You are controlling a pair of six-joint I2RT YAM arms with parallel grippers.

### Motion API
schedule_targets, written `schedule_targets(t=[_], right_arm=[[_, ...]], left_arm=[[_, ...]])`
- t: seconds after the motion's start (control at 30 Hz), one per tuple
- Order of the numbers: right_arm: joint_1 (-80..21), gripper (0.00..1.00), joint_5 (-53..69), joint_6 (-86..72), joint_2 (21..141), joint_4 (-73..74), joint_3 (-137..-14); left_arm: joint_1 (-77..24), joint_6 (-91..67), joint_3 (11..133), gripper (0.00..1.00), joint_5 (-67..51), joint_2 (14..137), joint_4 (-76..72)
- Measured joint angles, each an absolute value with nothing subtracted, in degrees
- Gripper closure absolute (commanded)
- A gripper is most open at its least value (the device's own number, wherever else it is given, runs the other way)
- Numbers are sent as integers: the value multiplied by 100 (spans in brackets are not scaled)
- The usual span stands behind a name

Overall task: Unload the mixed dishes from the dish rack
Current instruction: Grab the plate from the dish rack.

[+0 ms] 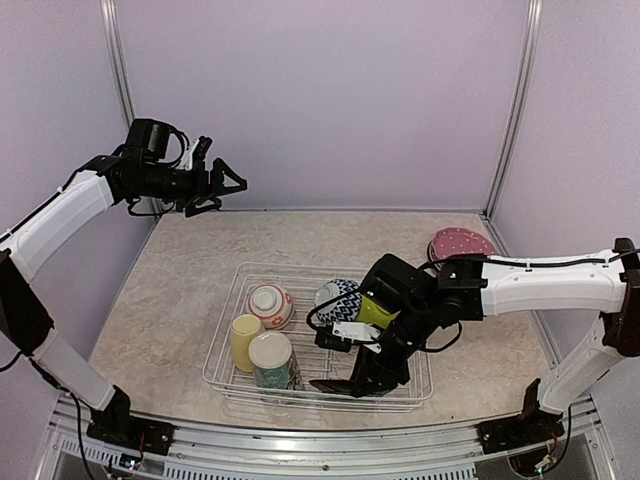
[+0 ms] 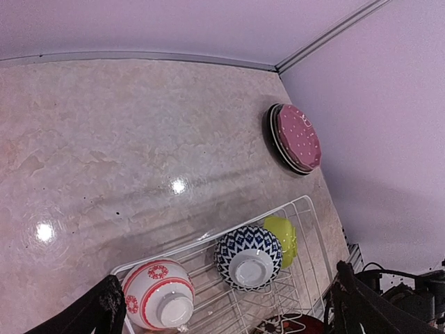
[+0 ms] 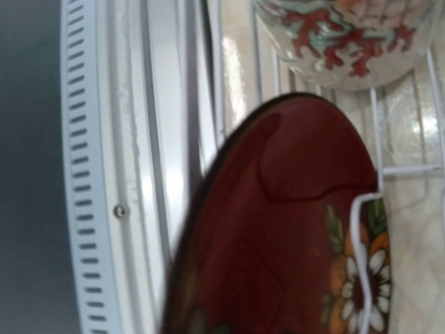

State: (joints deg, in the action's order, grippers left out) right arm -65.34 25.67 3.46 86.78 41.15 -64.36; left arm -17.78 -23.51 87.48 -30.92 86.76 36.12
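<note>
1. Rack [image 1: 260, 275] on the surface [image 1: 180, 270]. Inside it are two upturned bowls, red-patterned [image 1: 269, 305] and black-and-white [image 1: 340, 295], plus a lime-green bowl [image 1: 375, 312], yellow mug [image 1: 245, 340] and floral cup [image 1: 272, 360].
2. Right pincer [image 1: 345, 385] is low in the rack's front right. A dark red flowered plate [image 3: 278, 229] fills its camera, close beside the cup. Cannot tell whether it grips.
3. Left pincer [image 1: 228, 190] is high beyond the rack's rear-left corner, jaws wide and empty.
4. Plate stack [image 1: 460, 243], dotted maroon on top, lies outside the rack's rear-right corner.
</note>
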Motion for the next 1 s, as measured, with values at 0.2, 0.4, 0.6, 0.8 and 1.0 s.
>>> schedule_targets(t=[0.2, 0.4, 0.6, 0.8, 1.0], right_arm=[[-6587, 84, 2536, 336, 8672, 4091, -6418], [-6589, 98, 2390, 377, 8589, 3972, -6431], [-6573, 100, 2224, 384, 8527, 3935, -6484], [-6573, 100, 2191, 375, 8425, 3997, -6484], [-6580, 100, 2263, 303, 8110, 4082, -6484]], left_arm=[[-1817, -2346, 8748, 1, -3092, 8698, 3614], [-1855, -2303, 8748, 1, -3074, 8733, 3651], [-1885, -2281, 8748, 1, -3057, 8772, 3658], [-1885, -2263, 8748, 1, -2880, 8777, 3669], [-1885, -2261, 8748, 1, -2729, 8768, 3667]])
